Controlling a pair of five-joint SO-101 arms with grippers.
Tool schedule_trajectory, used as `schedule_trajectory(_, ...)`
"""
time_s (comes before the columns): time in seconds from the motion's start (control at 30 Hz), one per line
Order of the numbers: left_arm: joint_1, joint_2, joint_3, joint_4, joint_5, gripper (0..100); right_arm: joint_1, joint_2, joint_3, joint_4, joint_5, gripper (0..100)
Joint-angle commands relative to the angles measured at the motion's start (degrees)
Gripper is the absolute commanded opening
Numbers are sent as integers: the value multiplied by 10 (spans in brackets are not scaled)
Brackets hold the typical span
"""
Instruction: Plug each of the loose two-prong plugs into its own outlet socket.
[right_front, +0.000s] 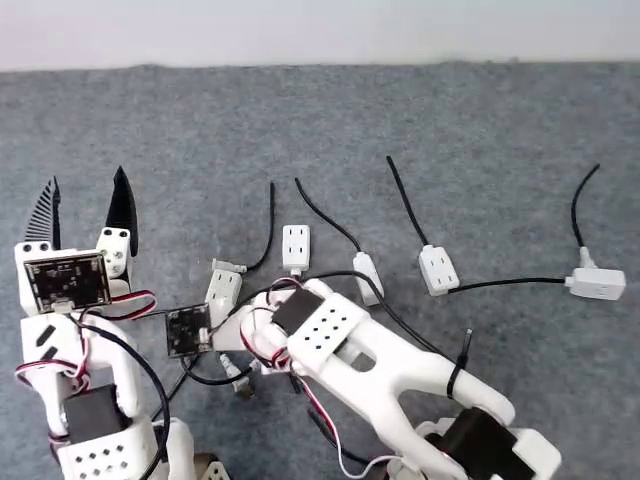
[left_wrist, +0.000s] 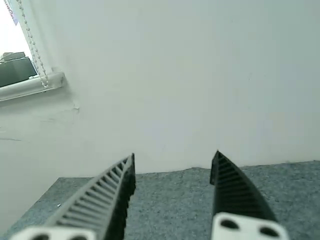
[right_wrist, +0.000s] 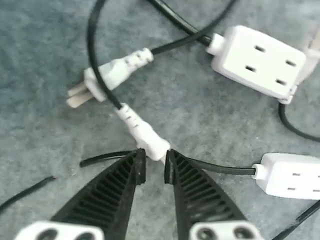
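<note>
Black ribbed fingers of the right tool (right_wrist: 155, 161) are nearly shut just over the end of one white two-prong plug (right_wrist: 150, 144), which lies on the grey carpeted bench (right_wrist: 210, 115) close in front of the robot. Just beyond it a second white plug (right_wrist: 107, 75) lies loose with both flat prongs bare, and the first plug's black cord (right_wrist: 91, 40) crosses over it. Two white plastic outlet socket blocks sit near these plugs, one (right_wrist: 260, 59) farther out and one (right_wrist: 292, 175) off to the side. From above, five white corded pieces lie in a loose row across the bench, the end one (right_front: 597, 284) well apart from the rest. The left tool (right_front: 85, 182) hangs released with its fingers partly open, pointing toward the pale wall (left_wrist: 175, 75).
</note>
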Motion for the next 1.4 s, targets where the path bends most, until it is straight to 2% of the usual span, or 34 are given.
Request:
schedule_trajectory(0.0, -4, -9, -32, -13, -6, 246, -25, 0, -39, 22, 15, 74)
schedule_trajectory(0.13, -4, -9, -32, -14, -7, 246, -65, 0, -16, 22, 14, 76)
schedule_trajectory(0.3, -4, -9, -32, -14, -20, 246, -70, 1, -13, 22, 17, 78)
schedule_trajectory(0.47, -6, -9, -33, -14, -35, 246, -70, 27, -16, 14, 18, 140)
schedule_trajectory(0.77, -32, -8, -47, -2, -33, 246, -7, 160, -83, -1, 47, 141)
schedule_trajectory(1.03, -31, -8, -47, -2, -33, 246, -6, 193, -98, -1, 47, 65)
schedule_trajectory(1.1, -31, -8, -47, -2, -32, 246, -6, 191, -98, -3, 47, 10)
schedule_trajectory(1.37, -31, -8, -45, -2, -32, 246, -4, 189, -97, -1, 44, 9)
